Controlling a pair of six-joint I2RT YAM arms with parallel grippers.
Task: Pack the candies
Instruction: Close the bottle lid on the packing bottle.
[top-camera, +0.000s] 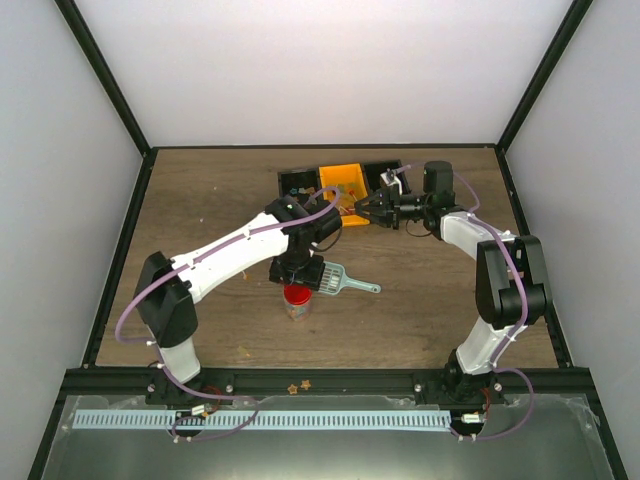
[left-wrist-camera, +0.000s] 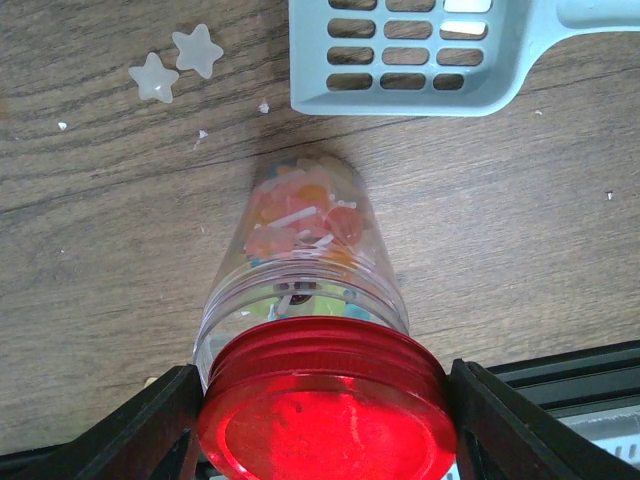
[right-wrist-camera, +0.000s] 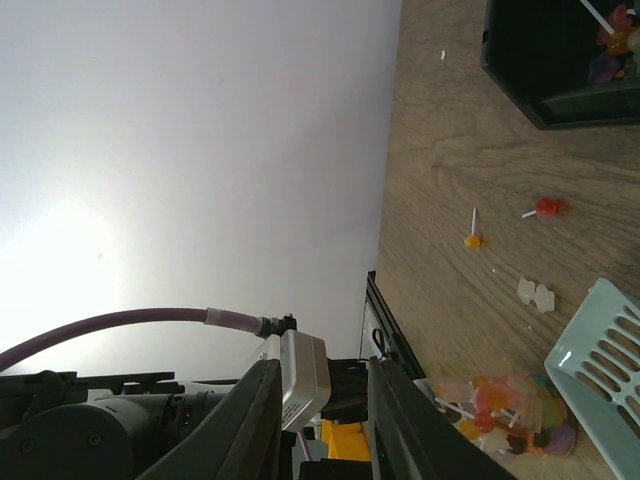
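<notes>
A clear jar (left-wrist-camera: 300, 290) stands upright on the wooden table, part filled with the candies (left-wrist-camera: 300, 215) in mixed colours. A red lid (left-wrist-camera: 325, 425) sits on top of it. My left gripper (left-wrist-camera: 322, 400) comes down from above, its two black fingers (left-wrist-camera: 165, 420) pressed against opposite sides of the lid. From the top the jar (top-camera: 297, 306) shows just below that gripper (top-camera: 298, 275). My right gripper (top-camera: 362, 211) hovers open and empty by the yellow bin (top-camera: 340, 182), pointing left. The right wrist view shows the jar's candies (right-wrist-camera: 500, 410) low on the right.
A teal slotted scoop (top-camera: 345, 279) lies right of the jar. Black bins (top-camera: 299, 183) flank the yellow one at the back. Two pale star sweets (left-wrist-camera: 175, 62) and two loose lollipops (right-wrist-camera: 545, 207) lie on the wood. A black frame rail runs along the near edge.
</notes>
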